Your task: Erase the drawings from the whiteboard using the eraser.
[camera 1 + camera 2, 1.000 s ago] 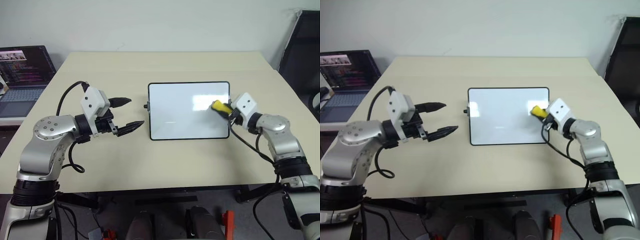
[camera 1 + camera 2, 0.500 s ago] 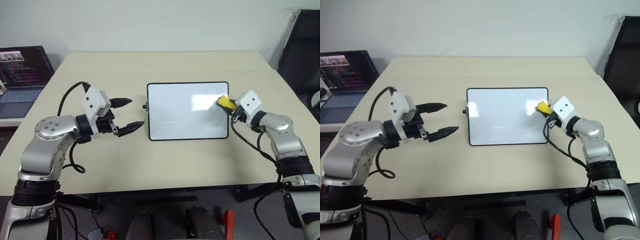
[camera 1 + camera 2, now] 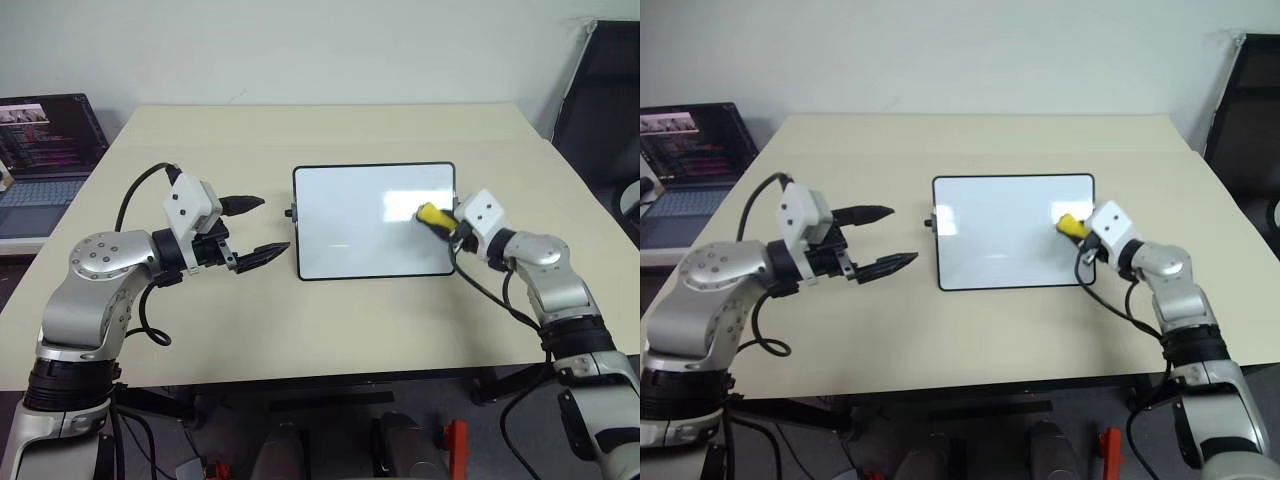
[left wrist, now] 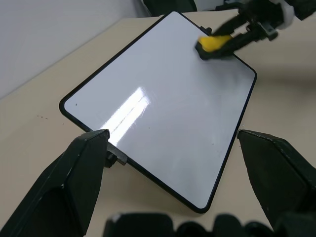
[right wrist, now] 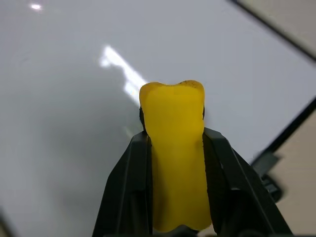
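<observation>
sliding back inward across the clean-looking whiteboard [image 3: 374, 220], the right gripper [image 3: 448, 220] clamps the eraser [image 3: 433, 214]; left gripper [image 3: 252, 228] gapes idle.

Yellow eraser [image 3: 434, 214] on whiteboard [image 3: 360, 225] right side.

Eraser [image 3: 433, 214] on whiteboard's [image 3: 360, 235] right part

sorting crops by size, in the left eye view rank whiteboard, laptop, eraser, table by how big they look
1. table
2. whiteboard
3. laptop, cut off by the picture edge and further away, so its true size is unsure
4. eraser, held in the right gripper
</observation>
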Controlling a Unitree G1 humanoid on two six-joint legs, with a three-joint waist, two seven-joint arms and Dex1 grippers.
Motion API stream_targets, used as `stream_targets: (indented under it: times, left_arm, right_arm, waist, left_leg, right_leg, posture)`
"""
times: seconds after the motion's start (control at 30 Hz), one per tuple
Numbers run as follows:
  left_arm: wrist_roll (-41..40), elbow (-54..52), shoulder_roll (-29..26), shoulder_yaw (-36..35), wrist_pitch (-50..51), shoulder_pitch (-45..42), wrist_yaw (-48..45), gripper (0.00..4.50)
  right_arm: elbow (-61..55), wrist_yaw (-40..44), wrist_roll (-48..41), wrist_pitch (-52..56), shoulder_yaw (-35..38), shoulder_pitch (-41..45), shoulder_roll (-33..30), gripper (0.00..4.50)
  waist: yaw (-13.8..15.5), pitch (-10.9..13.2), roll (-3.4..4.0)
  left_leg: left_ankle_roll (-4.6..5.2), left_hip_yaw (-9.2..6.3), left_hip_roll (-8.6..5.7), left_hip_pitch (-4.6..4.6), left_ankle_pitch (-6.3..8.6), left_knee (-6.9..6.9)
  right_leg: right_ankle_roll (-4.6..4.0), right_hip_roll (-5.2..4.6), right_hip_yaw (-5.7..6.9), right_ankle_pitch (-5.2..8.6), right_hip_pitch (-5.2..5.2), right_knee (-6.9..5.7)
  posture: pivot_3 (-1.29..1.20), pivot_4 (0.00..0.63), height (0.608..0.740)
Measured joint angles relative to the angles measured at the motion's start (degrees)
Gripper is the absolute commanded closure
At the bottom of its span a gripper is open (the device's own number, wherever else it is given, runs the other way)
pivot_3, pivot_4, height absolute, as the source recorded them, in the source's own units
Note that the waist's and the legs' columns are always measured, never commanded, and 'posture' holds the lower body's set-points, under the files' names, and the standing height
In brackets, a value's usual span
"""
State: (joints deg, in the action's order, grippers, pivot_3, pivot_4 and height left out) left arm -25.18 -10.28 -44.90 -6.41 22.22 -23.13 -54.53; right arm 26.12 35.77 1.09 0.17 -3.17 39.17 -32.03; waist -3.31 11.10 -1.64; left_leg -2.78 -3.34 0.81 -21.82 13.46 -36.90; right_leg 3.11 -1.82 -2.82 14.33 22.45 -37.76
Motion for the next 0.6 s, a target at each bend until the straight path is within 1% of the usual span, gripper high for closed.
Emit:
stream_targets:
  times: [0.03,0.13,0.33,0.43,0.53,0.6]
  left_arm:
    - [0.0,0.0,0.0,0.0,0.0,0.0,0.0,0.0]
    - [0.1,0.0,0.0,0.0,0.0,0.0,0.0,0.0]
    - [0.1,0.1,0.0,0.0,0.0,0.0,0.0,0.0]
    - [0.2,0.3,0.0,0.0,0.0,-0.1,0.0,0.0]
    - [0.2,0.7,0.1,0.2,0.0,-0.6,0.0,0.0]
    - [0.2,1.1,0.1,0.3,-0.1,-1.0,-0.1,0.0]
  right_arm:
    - [1.3,-1.8,0.3,-0.4,0.3,1.1,0.0,3.5]
    - [3.2,-5.0,1.2,-1.1,1.0,2.5,0.0,3.5]
    - [2.8,-4.9,2.0,-1.4,0.6,2.0,0.1,3.5]
    - [-0.2,-1.6,1.4,-1.0,0.0,-0.4,0.2,3.5]
    - [-6.5,6.0,-2.6,1.2,-1.8,-5.2,1.2,3.5]
    - [-10.7,10.4,-4.5,4.6,-3.7,-7.8,1.2,3.5]
  waist:
    - [0.0,0.0,0.0]
    - [0.1,0.0,0.0]
    - [0.1,0.0,0.0]
    - [0.1,0.0,-0.01]
    - [-0.1,0.0,0.0]
    - [0.0,0.0,0.03]
  left_leg:
    - [-0.01,0.0,0.0,-0.03,0.01,0.02]
    - [-0.03,-0.02,0.0,-0.07,0.03,0.09]
    - [-0.04,-0.03,0.0,-0.02,0.03,0.06]
    - [-0.03,-0.05,0.0,0.01,0.03,0.07]
    - [-0.04,-0.05,0.03,-0.01,0.04,0.14]
    - [-0.03,-0.05,0.02,-0.15,0.04,0.18]
  right_leg:
    - [0.13,0.0,0.0,-0.06,0.0,0.03]
    - [0.14,-0.01,0.02,-0.07,0.01,0.1]
    - [0.17,-0.01,0.02,0.0,-0.05,0.11]
    - [0.15,0.0,0.03,0.01,-0.07,0.11]
    - [0.2,0.02,0.03,-0.01,-0.01,0.09]
    - [0.19,0.02,0.02,-0.01,0.17,0.06]
  posture:
    - [0.0,0.15,0.74]
    - [0.0,0.15,0.74]
    - [0.0,0.15,0.74]
    - [0.0,0.15,0.74]
    - [0.0,0.15,0.74]
    - [0.0,0.15,0.74]
